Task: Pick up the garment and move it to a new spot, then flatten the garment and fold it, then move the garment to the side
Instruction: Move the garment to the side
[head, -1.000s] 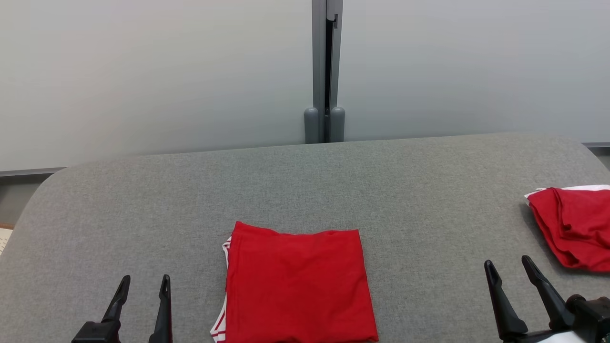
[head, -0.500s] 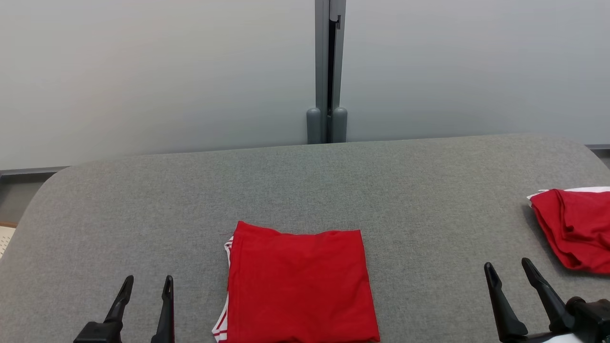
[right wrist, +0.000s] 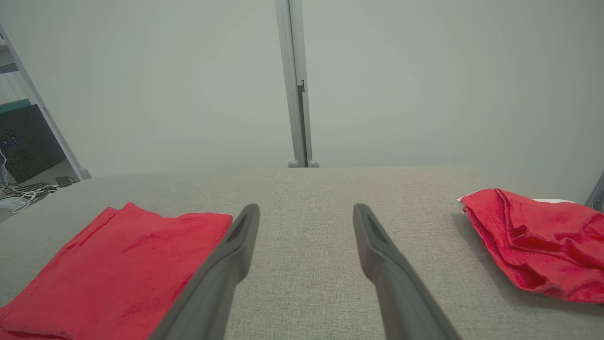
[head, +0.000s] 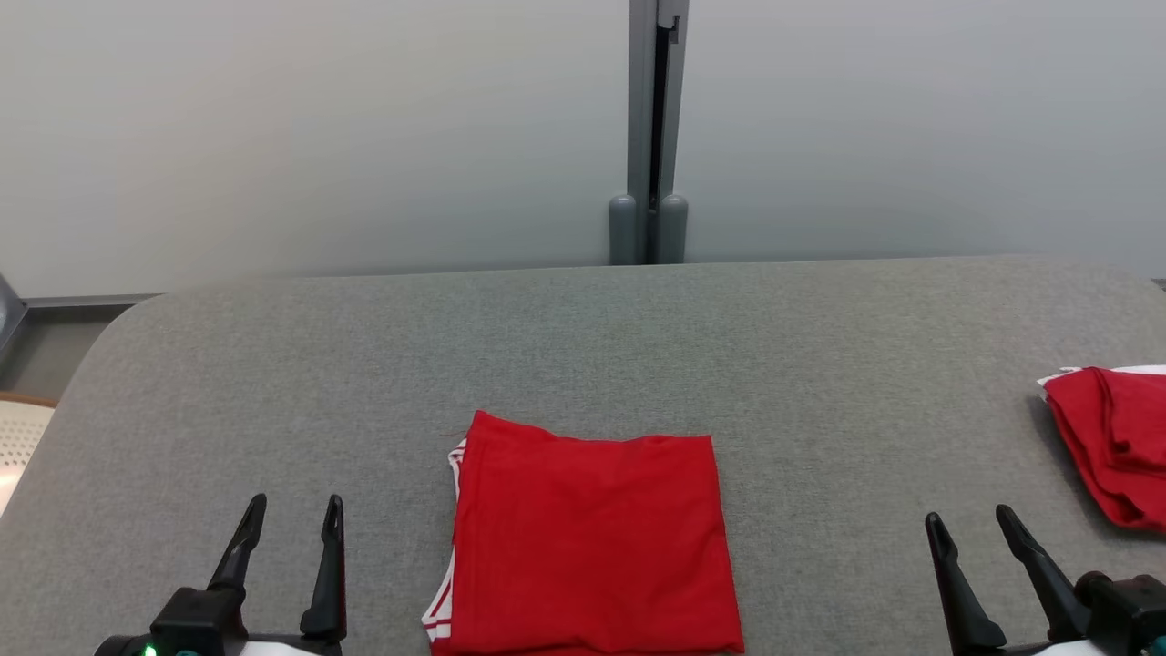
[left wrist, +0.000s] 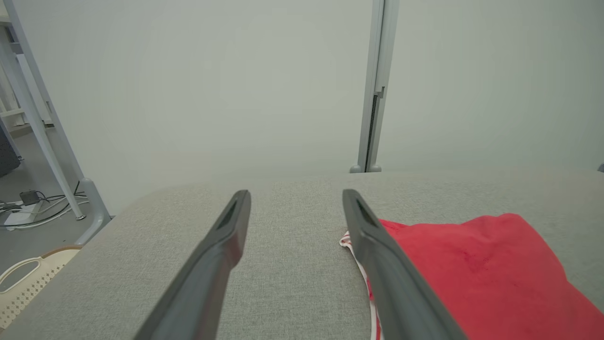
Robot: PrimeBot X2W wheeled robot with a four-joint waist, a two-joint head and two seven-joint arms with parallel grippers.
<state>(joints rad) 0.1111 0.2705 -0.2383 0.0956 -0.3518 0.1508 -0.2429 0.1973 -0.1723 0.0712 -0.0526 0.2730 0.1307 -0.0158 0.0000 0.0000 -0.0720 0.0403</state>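
Note:
A red garment (head: 592,538) with white trim lies folded into a neat square at the near middle of the grey padded table (head: 583,346); it also shows at the right of the left wrist view (left wrist: 476,269) and at the left of the right wrist view (right wrist: 118,264). My left gripper (head: 294,512) stands open at the lower left, to the left of the garment and apart from it. At the lower right my right gripper (head: 973,527) is open too, well right of the garment. Neither holds anything.
A second red garment (head: 1111,437) with white trim lies crumpled at the table's right edge, also in the right wrist view (right wrist: 538,245). A grey partition post (head: 649,137) rises behind the table. A cream basket (left wrist: 28,283) sits on the floor at the left.
The camera has shifted, so the whole scene sits further right and the garment a little higher. More of my left gripper's base shows. The garments lie as before.

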